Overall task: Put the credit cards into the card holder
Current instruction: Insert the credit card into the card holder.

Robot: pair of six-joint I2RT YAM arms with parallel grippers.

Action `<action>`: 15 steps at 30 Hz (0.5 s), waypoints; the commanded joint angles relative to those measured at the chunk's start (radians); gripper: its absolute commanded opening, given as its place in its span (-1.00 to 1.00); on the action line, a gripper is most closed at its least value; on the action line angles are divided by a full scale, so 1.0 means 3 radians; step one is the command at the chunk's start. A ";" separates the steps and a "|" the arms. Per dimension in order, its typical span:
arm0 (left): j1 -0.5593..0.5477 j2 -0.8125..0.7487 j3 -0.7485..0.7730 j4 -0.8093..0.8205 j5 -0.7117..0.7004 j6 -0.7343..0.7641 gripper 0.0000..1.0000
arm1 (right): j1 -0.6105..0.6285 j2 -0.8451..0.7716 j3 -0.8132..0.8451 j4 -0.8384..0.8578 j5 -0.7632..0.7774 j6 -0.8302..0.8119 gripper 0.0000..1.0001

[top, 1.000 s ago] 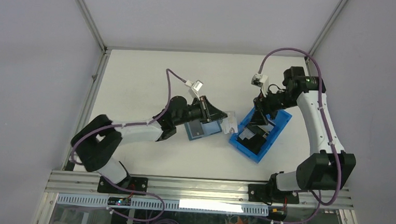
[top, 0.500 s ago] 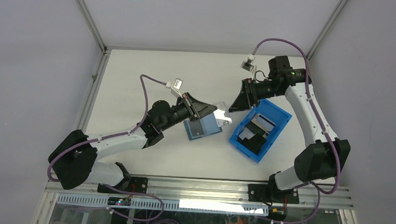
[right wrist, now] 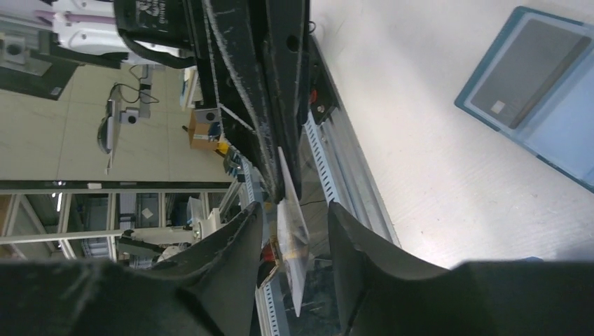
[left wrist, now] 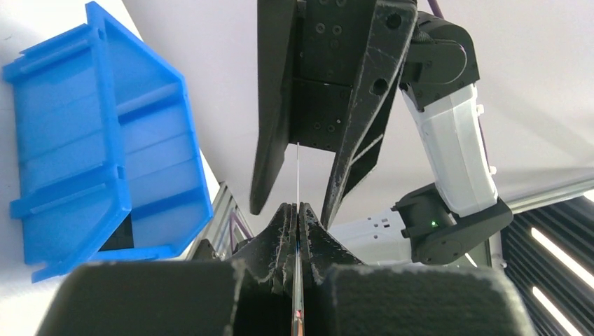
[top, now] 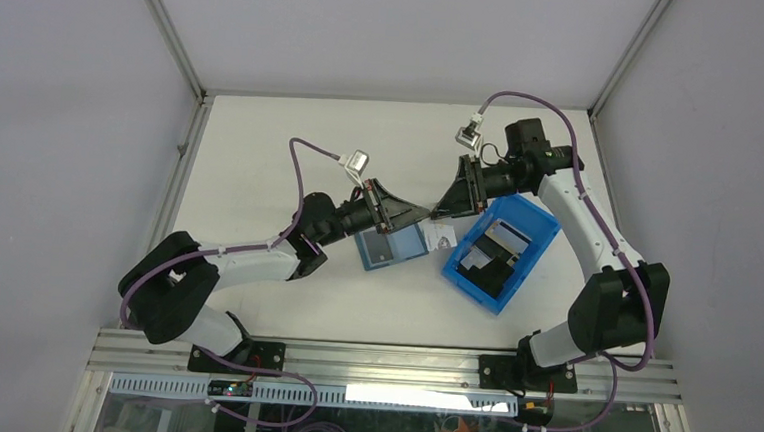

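Brought across from the bright-blue plastic bin (top: 548, 226) since a second ago, the right gripper (top: 438, 209) straddles with spread fingers the thin, stiff, pale credit card (right wrist: 291, 238), held edge-on in the air by the left gripper's (left wrist: 298, 213) pressed-together black fingers. Below, we see the teal-blue folding card holder (top: 393, 245) lying open on the white table (top: 261, 159), just beside that bin, which holds dark flat cards (top: 490, 268).

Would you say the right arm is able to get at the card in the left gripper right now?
Probably yes: the right gripper is open with its jaws either side of the card, which the left gripper pinches; nothing sits between.
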 commanded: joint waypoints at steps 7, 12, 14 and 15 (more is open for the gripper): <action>0.0037 0.0006 0.0055 0.0445 0.0153 -0.0054 -1.00 | 0.0014 -0.0067 0.0145 0.0313 -0.0500 0.0327 -0.41; 0.0084 -0.0004 0.0017 0.0508 0.0248 -0.0099 -1.00 | 0.0006 -0.0097 0.0133 0.0196 -0.0455 0.0137 -0.41; 0.0118 -0.0016 0.0005 0.0521 0.0329 -0.0114 -1.00 | 0.0004 -0.0107 0.0151 0.0091 -0.0422 0.0035 -0.41; 0.0137 -0.0026 -0.0001 0.0529 0.0359 -0.0119 -1.00 | 0.0004 -0.0115 0.0151 0.0053 -0.0400 -0.0009 -0.41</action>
